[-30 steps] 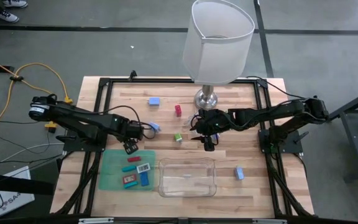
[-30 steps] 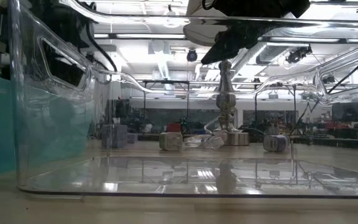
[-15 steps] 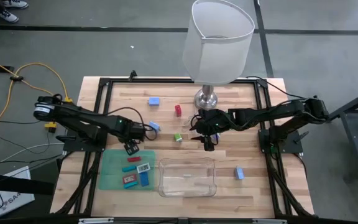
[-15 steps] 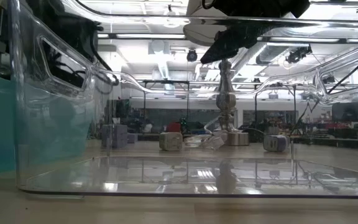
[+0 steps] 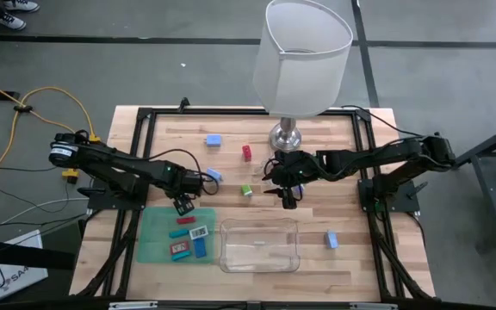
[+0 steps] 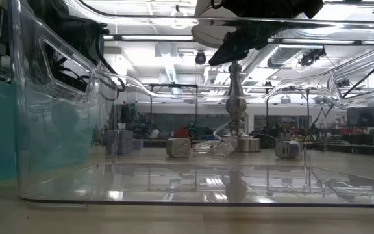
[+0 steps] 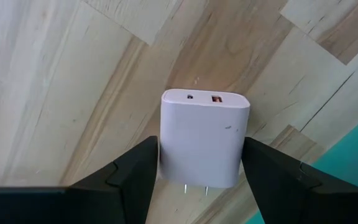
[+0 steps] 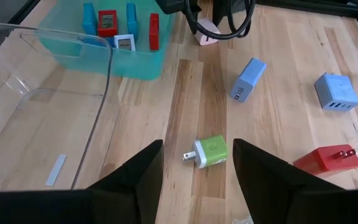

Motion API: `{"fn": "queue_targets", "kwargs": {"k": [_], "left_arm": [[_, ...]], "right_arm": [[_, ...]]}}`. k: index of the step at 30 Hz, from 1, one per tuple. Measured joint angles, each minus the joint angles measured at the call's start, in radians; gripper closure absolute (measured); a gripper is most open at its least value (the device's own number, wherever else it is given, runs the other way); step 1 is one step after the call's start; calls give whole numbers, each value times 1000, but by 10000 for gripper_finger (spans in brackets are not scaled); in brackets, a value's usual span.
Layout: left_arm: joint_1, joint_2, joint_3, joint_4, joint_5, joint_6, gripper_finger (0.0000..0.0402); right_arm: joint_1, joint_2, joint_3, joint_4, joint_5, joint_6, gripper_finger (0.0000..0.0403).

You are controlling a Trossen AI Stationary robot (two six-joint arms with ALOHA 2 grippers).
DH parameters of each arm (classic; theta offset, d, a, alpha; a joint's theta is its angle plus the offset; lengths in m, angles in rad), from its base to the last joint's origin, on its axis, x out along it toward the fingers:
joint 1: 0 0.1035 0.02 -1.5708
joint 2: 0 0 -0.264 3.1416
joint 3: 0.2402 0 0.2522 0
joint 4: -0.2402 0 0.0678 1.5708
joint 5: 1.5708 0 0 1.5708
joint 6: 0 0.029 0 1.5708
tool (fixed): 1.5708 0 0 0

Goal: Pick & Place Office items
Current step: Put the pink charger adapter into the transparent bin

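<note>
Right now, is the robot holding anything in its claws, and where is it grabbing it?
No. The left claw is open around a white charger on the wood. The right claw is open and holds nothing; it hovers over a green charger.

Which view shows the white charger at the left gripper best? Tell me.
The left wrist view: the white charger fills the picture, port face and prongs visible, sitting between the left gripper's fingers. The high view hides it under the gripper. The right wrist view shows a sliver; the low view shows none.

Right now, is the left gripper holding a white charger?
No, in the left wrist view the white charger sits between the open left gripper fingers, on the wooden table.
</note>
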Motion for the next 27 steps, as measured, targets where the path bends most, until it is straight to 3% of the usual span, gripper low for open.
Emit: {"fn": "queue_targets", "kwargs": {"k": [12, 27], "left_arm": [[0, -2, 1, -1, -2, -8, 221], [0, -5, 0, 0, -13, -11, 221]], "right_arm": [[0, 0, 0, -1, 0, 0, 223], [0, 0, 0, -1, 0, 0, 223]]}}
